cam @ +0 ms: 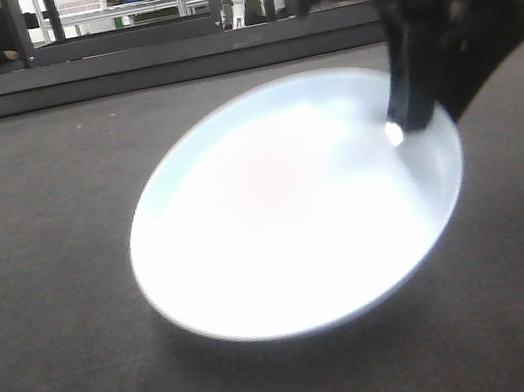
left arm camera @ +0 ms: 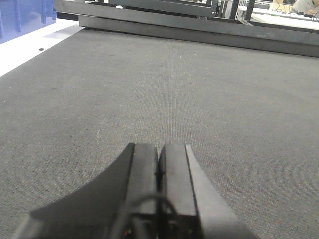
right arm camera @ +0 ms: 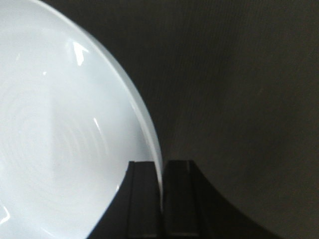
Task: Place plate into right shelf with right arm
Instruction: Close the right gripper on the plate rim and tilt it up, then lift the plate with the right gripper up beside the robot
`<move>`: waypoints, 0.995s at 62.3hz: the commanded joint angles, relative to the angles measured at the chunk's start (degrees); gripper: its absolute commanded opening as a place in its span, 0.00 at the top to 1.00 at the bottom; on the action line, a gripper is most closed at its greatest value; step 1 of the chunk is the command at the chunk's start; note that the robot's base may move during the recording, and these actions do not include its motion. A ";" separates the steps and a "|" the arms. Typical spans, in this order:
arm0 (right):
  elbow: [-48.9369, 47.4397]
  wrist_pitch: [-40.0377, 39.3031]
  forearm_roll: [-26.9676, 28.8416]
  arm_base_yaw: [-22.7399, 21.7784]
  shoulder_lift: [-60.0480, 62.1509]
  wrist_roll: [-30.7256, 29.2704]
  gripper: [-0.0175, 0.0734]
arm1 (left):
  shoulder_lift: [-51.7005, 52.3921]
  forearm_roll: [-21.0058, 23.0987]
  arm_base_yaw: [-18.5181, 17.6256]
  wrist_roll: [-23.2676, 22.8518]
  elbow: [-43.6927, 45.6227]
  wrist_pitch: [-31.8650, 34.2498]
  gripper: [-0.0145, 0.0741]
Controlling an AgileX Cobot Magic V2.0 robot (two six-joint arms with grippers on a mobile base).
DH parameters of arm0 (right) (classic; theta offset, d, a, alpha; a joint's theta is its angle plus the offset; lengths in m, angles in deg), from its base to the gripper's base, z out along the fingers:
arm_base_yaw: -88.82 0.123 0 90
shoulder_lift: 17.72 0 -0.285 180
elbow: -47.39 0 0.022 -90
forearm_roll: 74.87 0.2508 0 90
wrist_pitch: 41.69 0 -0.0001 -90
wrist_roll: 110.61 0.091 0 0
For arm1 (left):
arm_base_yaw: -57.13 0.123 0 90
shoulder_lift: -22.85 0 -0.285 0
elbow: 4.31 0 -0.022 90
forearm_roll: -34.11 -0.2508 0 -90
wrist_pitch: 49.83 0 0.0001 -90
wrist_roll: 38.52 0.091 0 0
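One plate (cam: 287, 222) — two tools: left tool (left arm camera: 158, 155), right tool (right arm camera: 162, 174) — one dark tabletop (cam: 51, 324).

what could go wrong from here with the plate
1. The right tool pinches only the thin rim of the glossy plate, so the plate may slip out or swing.
2. The plate sits tilted, with its low edge close to the dark mat. That edge might drag or catch on the mat when the arm moves.
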 commanded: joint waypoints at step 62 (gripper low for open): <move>41.16 -44.59 13.03 -33.51 64.36 -29.05 0.75 | 0.59 0.47 -0.11 -0.40 -0.59 5.16 0.98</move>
